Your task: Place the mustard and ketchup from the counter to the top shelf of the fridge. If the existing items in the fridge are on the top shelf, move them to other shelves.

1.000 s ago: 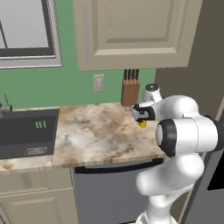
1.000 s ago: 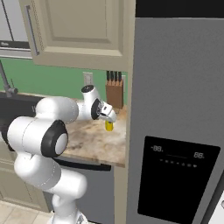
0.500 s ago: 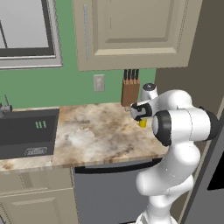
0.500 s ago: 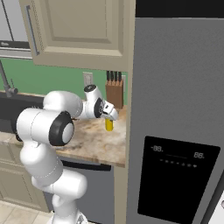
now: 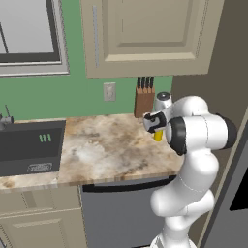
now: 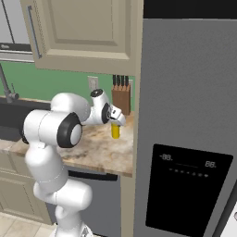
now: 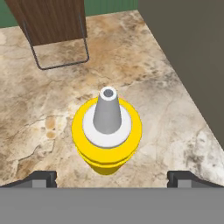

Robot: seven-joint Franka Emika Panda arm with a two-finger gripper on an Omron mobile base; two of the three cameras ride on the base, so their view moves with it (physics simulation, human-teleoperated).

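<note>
**Kitchen surroundings beyond the job**

A wooden knife block (image 5: 144, 99) stood upright against the green wall (image 5: 38, 97), black handles poking from its top. A pale outlet plate (image 5: 109, 91) sat on that wall just left of it. Cream upper cabinets (image 5: 145, 36) hung above. A dark sink (image 5: 29, 152) lay well left, beside a grey dishwasher front (image 5: 116, 213) below.

The small yellow squeeze bottle of mustard (image 7: 106, 133) stands upright at the centre of the hand view, seen from above, its pale grey pointed nozzle facing the camera. It rests on the beige and brown marbled stone counter (image 7: 57, 113), near the counter's right end. In the right base view, the bottle (image 6: 115, 131) stands just left of the tall grey fridge (image 6: 185, 120), doors closed.
</note>
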